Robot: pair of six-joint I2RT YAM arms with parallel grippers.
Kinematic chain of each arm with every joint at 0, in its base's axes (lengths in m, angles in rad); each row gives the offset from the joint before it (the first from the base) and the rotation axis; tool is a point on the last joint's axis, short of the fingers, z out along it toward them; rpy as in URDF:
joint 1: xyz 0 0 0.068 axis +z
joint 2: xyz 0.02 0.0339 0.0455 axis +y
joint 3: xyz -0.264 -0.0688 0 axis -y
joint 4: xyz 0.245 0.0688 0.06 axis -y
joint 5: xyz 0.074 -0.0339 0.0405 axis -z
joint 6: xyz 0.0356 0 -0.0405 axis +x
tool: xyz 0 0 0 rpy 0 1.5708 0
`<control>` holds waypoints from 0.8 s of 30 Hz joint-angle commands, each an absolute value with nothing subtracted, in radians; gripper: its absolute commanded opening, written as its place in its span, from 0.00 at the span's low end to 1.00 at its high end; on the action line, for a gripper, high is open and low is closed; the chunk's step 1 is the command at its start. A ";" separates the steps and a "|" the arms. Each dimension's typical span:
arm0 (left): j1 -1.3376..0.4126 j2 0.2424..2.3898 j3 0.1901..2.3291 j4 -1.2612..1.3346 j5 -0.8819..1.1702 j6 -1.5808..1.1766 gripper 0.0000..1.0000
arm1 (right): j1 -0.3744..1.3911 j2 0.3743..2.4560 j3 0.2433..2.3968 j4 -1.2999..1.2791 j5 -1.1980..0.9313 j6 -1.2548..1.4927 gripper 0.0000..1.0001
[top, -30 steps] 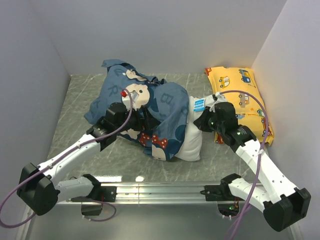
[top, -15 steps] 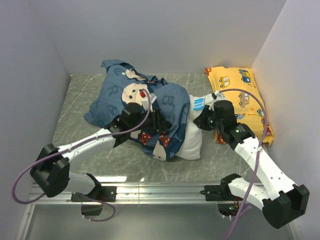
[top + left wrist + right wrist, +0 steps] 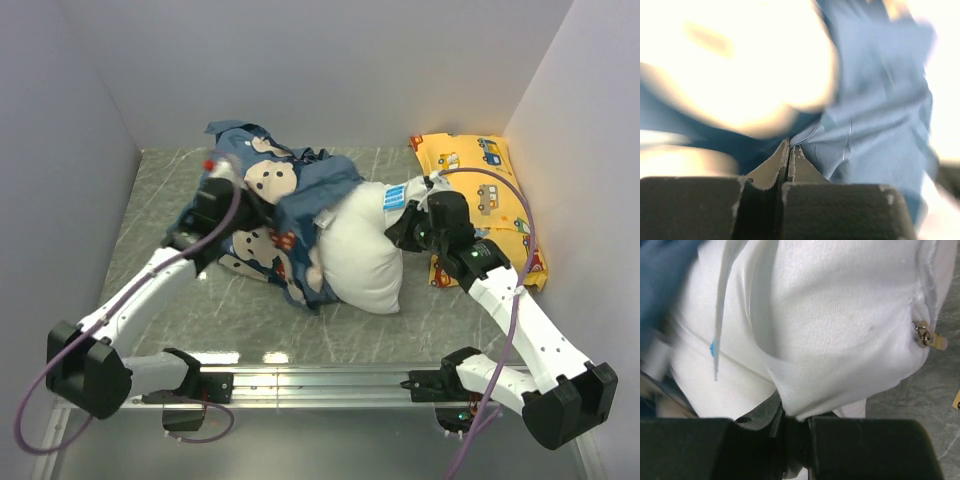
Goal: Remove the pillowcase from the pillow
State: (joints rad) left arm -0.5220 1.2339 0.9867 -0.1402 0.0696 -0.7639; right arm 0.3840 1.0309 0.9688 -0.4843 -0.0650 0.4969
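Note:
The dark-blue pillowcase (image 3: 300,190) lies bunched over the left end of the white pillow (image 3: 360,255), whose right half is bare. My left gripper (image 3: 245,212) is at the left of the bunch. In the left wrist view it (image 3: 790,146) is shut, with a fold of the blue pillowcase (image 3: 875,115) pinched at its tips. My right gripper (image 3: 393,232) is at the pillow's right end, below the blue-and-white tag (image 3: 396,197). In the right wrist view it (image 3: 796,416) is shut on a fold of the white pillow (image 3: 840,325).
A yellow car-print pillow (image 3: 490,195) lies against the right wall, just behind my right arm. White walls close in the back and both sides of the marbled table (image 3: 150,200). A metal rail (image 3: 320,380) runs along the near edge.
My left gripper has shut on the pillowcase and swung left and back, dragging the fabric off the pillow. Much more white pillow shows. The right gripper has kept its hold.

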 commanded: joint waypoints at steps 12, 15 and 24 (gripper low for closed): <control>0.019 1.298 1.012 -0.261 -0.009 -0.801 0.00 | 0.193 1.083 1.026 -0.370 -0.150 0.469 0.00; -0.060 1.348 1.038 -0.255 -0.009 -0.776 0.00 | 0.213 1.115 1.032 -0.382 -0.131 0.445 0.01; -0.196 1.410 1.092 -0.253 -0.025 -0.762 0.00 | 0.461 1.123 1.207 -0.500 0.280 0.375 0.86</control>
